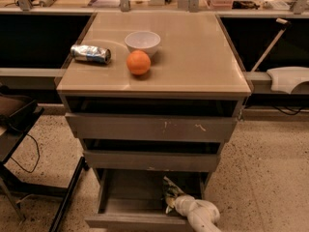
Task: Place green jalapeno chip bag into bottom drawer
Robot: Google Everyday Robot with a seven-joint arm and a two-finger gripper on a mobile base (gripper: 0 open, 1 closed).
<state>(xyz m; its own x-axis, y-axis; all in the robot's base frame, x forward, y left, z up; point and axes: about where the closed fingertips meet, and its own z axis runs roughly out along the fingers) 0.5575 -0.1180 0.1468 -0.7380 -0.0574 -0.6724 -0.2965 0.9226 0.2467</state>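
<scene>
The bottom drawer (120, 207) stands pulled out at the foot of the cabinet. The green jalapeno chip bag (170, 191) is inside it at the right side, crinkled and partly upright. My gripper (175, 203) reaches down into the drawer from the lower right on a white arm (203, 216), right at the bag's lower end. The fingers are hidden by the wrist and the bag.
On the cabinet top are a white bowl (142, 41), an orange (138, 62) and a crushed silver can (91, 53). The top drawer (149, 127) and middle drawer (152, 159) stick out slightly. A dark stand (19, 129) is at left. A white object (288, 78) lies at right.
</scene>
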